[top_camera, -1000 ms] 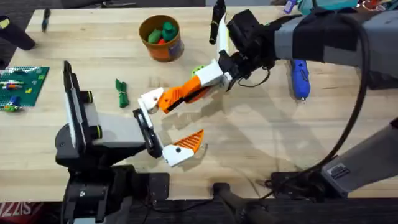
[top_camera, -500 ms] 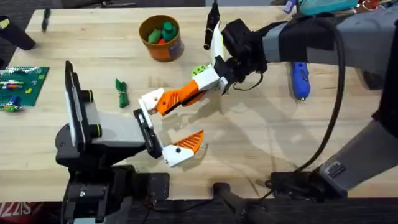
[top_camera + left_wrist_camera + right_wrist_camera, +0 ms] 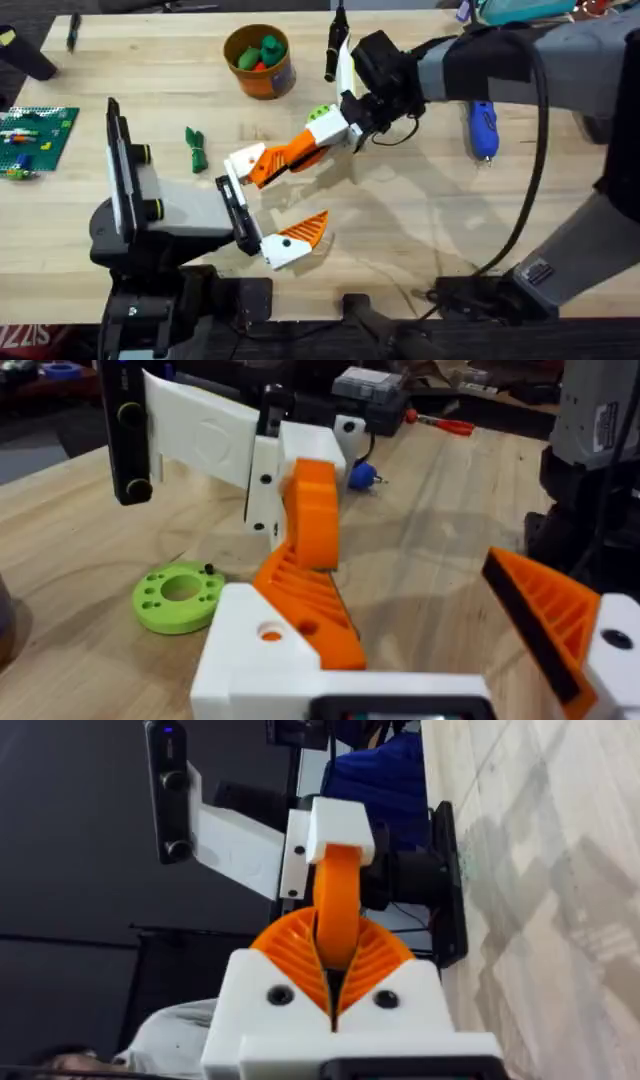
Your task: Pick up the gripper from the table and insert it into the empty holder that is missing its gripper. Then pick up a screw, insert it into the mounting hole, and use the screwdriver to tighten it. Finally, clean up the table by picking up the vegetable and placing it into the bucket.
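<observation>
My right gripper is shut on the orange gripper, which is lifted off the table. It presses the wedge's far end against the white holder, the far finger mount of my left gripper. The left gripper stands open, and its near finger carries an orange pad. In the right wrist view the gripper runs from my ribbed pads up to the holder. In the left wrist view the gripper meets the holder. The dark-green vegetable lies left of the holder. The orange bucket stands at the back.
A lime-green ring disc lies just behind the right gripper. A black tool and a blue-handled tool lie at the back right. A green brick plate sits at the left edge. The bucket holds green and red toys.
The right arm has shifted slightly left with the orange gripper, bringing it closer against the holder. The left arm has stayed still.
</observation>
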You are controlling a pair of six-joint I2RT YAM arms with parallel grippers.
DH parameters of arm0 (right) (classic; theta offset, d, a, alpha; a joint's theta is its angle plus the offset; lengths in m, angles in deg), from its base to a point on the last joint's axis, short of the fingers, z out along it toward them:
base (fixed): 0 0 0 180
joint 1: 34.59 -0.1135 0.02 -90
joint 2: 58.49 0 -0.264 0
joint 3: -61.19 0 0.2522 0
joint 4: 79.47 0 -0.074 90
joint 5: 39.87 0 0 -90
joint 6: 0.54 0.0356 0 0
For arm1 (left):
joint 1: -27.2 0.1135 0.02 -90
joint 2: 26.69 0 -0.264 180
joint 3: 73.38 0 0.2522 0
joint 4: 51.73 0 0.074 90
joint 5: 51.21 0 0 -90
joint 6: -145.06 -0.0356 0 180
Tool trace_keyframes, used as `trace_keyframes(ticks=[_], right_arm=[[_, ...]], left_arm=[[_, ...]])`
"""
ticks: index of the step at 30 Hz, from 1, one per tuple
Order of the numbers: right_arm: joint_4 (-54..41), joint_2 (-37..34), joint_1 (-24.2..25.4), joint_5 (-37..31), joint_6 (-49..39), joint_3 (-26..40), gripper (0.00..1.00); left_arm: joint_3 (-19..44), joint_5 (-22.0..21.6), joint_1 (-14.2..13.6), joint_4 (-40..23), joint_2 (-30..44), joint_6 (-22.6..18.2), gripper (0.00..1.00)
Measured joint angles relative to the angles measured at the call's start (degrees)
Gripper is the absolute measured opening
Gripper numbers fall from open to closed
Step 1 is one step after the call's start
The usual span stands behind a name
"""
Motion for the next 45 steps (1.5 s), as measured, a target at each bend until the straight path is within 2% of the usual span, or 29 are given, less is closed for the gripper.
trace_keyframes(ticks=[3,14,26,33,40,45], right_arm=[[3.83,0.00,-0.11,-1.05,4.23,0.06,0.010],[4.82,0.00,-1.30,-2.63,11.19,0.59,0.010],[22.36,0.02,-2.57,-6.65,27.35,0.70,0.010],[25.12,0.02,-2.90,-8.83,33.07,0.83,0.009],[32.73,0.02,-3.62,-11.26,37.62,0.83,0.009],[33.47,0.02,-3.85,-12.31,39.80,0.83,0.009]], left_arm=[[0.00,-0.01,0.00,-0.02,0.02,0.05,0.986],[0.00,-0.53,0.18,0.00,0.02,1.20,0.985],[-0.04,-7.24,0.66,1.11,0.02,1.80,0.985],[-0.04,-9.09,0.66,1.35,0.50,2.48,0.985],[-0.04,-12.41,0.66,1.79,0.50,2.19,0.986],[-0.04,-13.50,0.66,1.99,0.50,2.27,0.986]])
